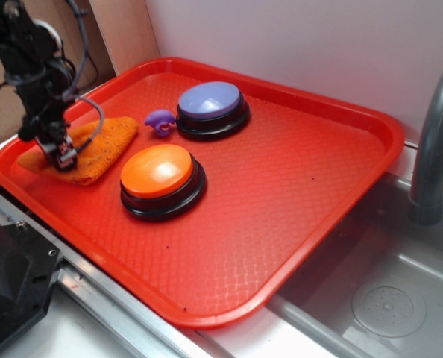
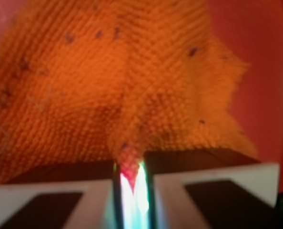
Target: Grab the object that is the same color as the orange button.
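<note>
Red tray (image 1: 296,216) spans the frame. At left, the gripper (image 2: 130,179) is clenched on a ridge of orange cloth (image 2: 108,86): judged soft, light, best pinched at a fold. Orange button (image 1: 158,173) sits beside.

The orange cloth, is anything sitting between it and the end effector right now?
Nothing visible. The end effector is already down on the orange cloth, and the wrist view shows a ridge of fabric pinched between its nearly closed fingers. The orange button sits clear to the side.

We see a black jointed arm (image 1: 27,60) | grey looping cables (image 1: 87,112) | black-and-white gripper (image 2: 132,191) fingers (image 2: 46,200).
</note>
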